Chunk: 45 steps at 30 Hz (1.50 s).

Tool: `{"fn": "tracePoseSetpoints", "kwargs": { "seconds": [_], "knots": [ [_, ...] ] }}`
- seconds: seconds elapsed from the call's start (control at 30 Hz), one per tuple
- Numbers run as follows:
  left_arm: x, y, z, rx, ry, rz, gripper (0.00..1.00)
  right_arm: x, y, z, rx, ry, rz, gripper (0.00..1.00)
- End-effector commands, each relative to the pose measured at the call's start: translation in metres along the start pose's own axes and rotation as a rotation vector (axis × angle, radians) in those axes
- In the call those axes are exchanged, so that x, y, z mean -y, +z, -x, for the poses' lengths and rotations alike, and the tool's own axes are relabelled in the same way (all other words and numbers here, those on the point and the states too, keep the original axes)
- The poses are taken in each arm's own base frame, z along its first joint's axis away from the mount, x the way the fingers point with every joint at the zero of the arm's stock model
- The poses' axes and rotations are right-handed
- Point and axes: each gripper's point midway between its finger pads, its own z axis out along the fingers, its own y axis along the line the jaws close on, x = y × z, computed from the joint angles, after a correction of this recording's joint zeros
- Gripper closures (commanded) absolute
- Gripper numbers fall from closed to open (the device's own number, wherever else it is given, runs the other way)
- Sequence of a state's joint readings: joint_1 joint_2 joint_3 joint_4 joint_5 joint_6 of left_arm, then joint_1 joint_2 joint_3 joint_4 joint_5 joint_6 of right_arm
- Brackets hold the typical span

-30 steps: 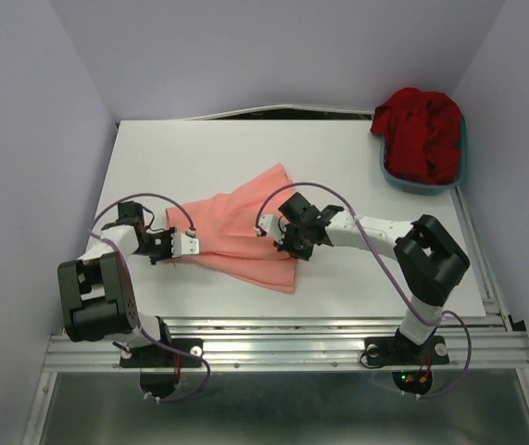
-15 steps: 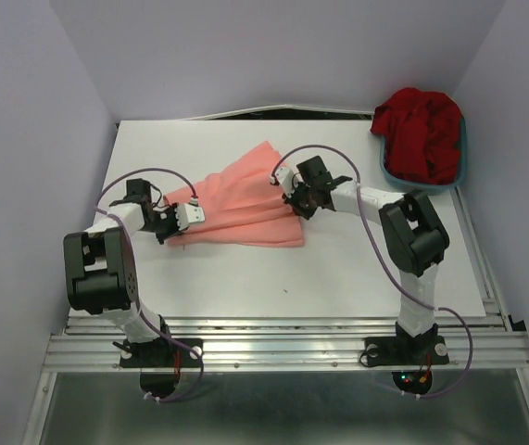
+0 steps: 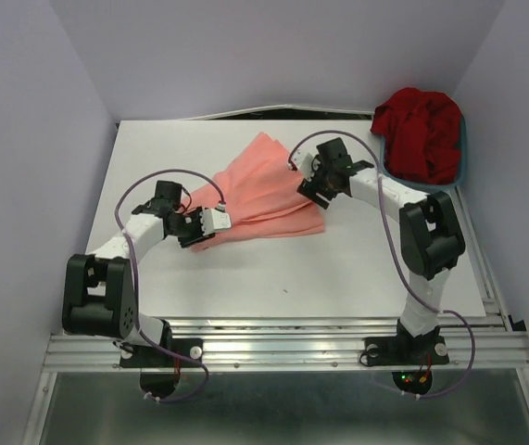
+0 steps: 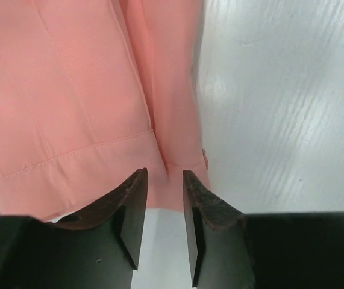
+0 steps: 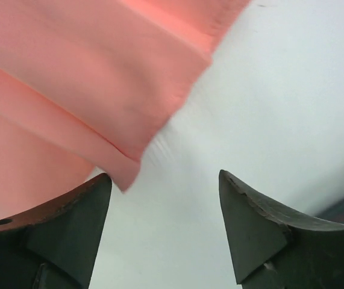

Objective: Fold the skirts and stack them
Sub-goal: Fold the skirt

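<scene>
The salmon-pink skirt (image 3: 266, 190) lies folded over on itself in the middle of the white table (image 3: 338, 269), narrow end pointing to the far side. My left gripper (image 3: 214, 221) sits at its near-left end, over the waistband (image 4: 75, 171). In the left wrist view this gripper (image 4: 164, 176) stands narrowly open, with the cloth (image 4: 87, 90) lying just beyond its tips. My right gripper (image 3: 317, 189) hovers at the skirt's right edge. In the right wrist view it (image 5: 165, 176) is wide open over bare table, the folded hem corner (image 5: 123, 171) beside its left finger. A deep red skirt (image 3: 421, 130) is heaped at the far right.
The red skirt fills a teal plastic basin (image 3: 410, 184) at the table's far right corner. Purple walls close in the left, back and right sides. The metal rail with both arm bases (image 3: 283, 350) runs along the near edge.
Both grippers carried the skirt's near edge toward the far side, folding the cloth over itself. They were shut on it before; both have now opened and let go.
</scene>
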<state>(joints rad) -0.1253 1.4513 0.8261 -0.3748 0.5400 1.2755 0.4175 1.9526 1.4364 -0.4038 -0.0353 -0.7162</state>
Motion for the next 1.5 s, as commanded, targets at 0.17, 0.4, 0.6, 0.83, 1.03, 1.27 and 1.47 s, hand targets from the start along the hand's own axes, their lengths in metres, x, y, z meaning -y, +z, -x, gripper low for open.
{"fn": "tracePoseSetpoints", "kwargs": {
  "seconds": [0.17,0.4,0.6,0.83,1.03,1.27,1.47],
  "knots": [
    [-0.014,-0.055,0.033,0.011,-0.069,0.122,0.51,0.008,-0.090,0.025,0.092,0.304,-0.014,0.27],
    [-0.063,-0.041,0.045,-0.012,-0.221,0.238,0.50,-0.084,-0.063,0.029,0.037,0.626,0.425,0.59],
    [-0.071,0.004,0.009,-0.166,-0.275,0.201,0.55,-0.100,-0.017,0.014,-0.015,0.731,0.425,0.60],
    [-0.036,0.025,-0.030,-0.295,-0.295,0.143,0.59,-0.072,0.048,-0.022,-0.166,0.748,0.227,0.63],
    [0.003,0.020,-0.027,-0.315,-0.321,0.085,0.61,-0.012,0.074,0.001,-0.104,0.666,0.073,0.63],
    [0.011,0.001,0.056,-0.107,-0.386,0.108,0.54,0.057,0.057,0.063,0.057,0.693,-0.049,0.62],
    [-0.012,-0.022,0.113,0.025,-0.482,0.184,0.48,0.023,-0.029,0.109,0.222,1.005,0.155,0.47]
  ]
}}
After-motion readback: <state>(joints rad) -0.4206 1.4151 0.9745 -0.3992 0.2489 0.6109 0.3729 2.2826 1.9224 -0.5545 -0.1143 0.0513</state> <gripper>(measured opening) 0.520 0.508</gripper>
